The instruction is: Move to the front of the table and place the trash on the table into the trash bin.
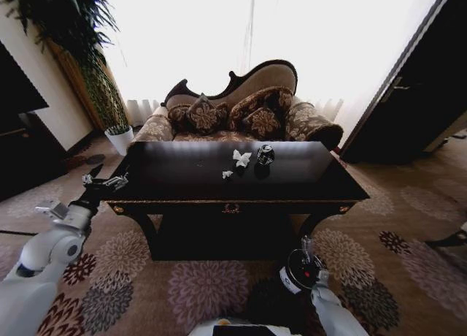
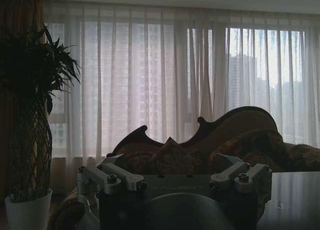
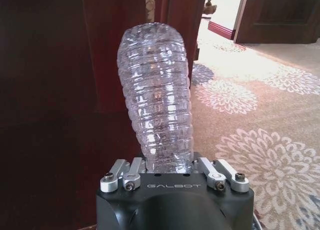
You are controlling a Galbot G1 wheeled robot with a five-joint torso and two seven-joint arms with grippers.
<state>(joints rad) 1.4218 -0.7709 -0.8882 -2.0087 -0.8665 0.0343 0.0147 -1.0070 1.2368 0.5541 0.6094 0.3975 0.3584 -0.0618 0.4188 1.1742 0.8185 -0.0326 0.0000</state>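
Observation:
The table [image 1: 182, 182] with its glossy black top stands straight ahead. On it lie trash items: a crumpled white tissue [image 1: 241, 158], a smaller tissue scrap [image 1: 227, 174] and a clear plastic container [image 1: 265, 155]. My left gripper [image 1: 103, 180] [image 2: 175, 176] hangs open by the table's front left corner, holding nothing. Low in front of the table, my right gripper [image 1: 306, 257] [image 3: 167, 166] is opening around a clear ribbed plastic bottle [image 3: 156, 90] that points upward. A dark round shape [image 1: 267, 304] on the carpet beside the right wrist could be the trash bin; I cannot tell.
An ornate sofa [image 1: 241, 106] with patterned cushions stands behind the table, before bright curtains. A white plant pot [image 1: 120, 139] [image 2: 27, 210] holds a tall plant at the back left. Dark furniture [image 1: 18, 131] lines the left wall, a dark door [image 1: 416, 102] the right. Flowered carpet [image 1: 379, 248] surrounds the table.

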